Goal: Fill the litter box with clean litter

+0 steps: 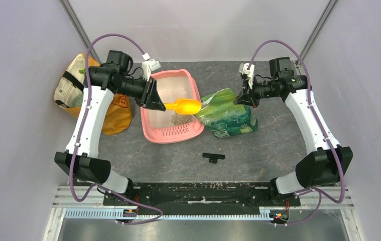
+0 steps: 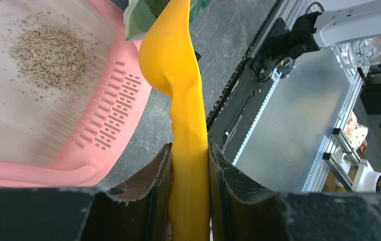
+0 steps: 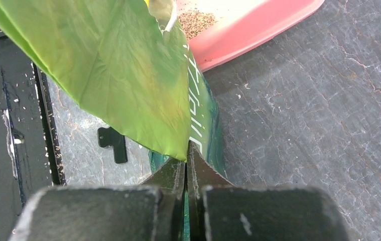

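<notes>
The pink litter box (image 1: 148, 129) lies at the table's middle back, its slotted lip (image 2: 110, 113) toward the arms. A small pile of grey-beige litter (image 1: 178, 120) (image 2: 47, 52) rests inside near that lip. My left gripper (image 1: 159, 104) (image 2: 189, 150) is shut on the handle of an orange scoop (image 1: 184, 106) (image 2: 175, 70), which points right over the box's right edge toward the glossy green bag (image 1: 228, 114). My right gripper (image 1: 243, 98) (image 3: 186, 153) is shut on the green bag's (image 3: 103, 65) top edge, holding it up beside the litter box (image 3: 263, 30).
An orange-tan fabric bag (image 1: 85, 95) stands at the left behind my left arm. A small black part (image 1: 213, 157) (image 3: 114, 143) lies on the dark table in front of the box. The black base rail (image 1: 198, 193) runs along the near edge.
</notes>
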Motion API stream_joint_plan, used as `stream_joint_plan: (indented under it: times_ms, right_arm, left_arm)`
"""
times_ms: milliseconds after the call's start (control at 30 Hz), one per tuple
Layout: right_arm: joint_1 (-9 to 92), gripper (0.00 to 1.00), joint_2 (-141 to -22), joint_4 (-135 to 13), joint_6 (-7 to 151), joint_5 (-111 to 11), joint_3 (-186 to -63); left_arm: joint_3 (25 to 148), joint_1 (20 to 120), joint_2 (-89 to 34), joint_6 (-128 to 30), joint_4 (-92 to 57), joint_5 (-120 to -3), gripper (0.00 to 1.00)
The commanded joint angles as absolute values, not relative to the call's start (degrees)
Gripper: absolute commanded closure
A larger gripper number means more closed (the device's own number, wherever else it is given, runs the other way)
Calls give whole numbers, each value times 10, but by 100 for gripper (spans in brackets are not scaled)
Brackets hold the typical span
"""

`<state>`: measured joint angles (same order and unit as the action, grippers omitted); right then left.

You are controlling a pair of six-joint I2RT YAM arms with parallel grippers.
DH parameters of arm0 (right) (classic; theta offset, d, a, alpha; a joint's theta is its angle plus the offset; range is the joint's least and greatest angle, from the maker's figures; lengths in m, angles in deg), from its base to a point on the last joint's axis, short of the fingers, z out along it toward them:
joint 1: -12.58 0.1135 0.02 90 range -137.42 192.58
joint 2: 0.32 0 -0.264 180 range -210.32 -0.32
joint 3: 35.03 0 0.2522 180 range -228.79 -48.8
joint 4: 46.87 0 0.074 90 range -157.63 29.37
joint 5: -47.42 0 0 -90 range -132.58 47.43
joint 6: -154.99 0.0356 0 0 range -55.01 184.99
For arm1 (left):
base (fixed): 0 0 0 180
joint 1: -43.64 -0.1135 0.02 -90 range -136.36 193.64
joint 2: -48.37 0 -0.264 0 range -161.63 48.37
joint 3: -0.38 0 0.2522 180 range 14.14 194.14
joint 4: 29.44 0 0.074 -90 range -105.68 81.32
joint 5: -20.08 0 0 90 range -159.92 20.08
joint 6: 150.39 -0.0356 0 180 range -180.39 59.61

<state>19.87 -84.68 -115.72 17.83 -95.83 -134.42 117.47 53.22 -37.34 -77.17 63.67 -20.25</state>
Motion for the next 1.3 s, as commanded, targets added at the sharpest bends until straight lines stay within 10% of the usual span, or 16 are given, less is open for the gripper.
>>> stream_joint_plan:
  times_ms: [0,1267]
  right_arm:
    - [198,100,-811,-1150,159,-984,-1350]
    - [182,100,-802,-1249,58,-992,-1359]
  left_arm:
    - [1183,559,-397,-809,646,-213,98]
    - [1342,588,-496,-980,724,-275,98]
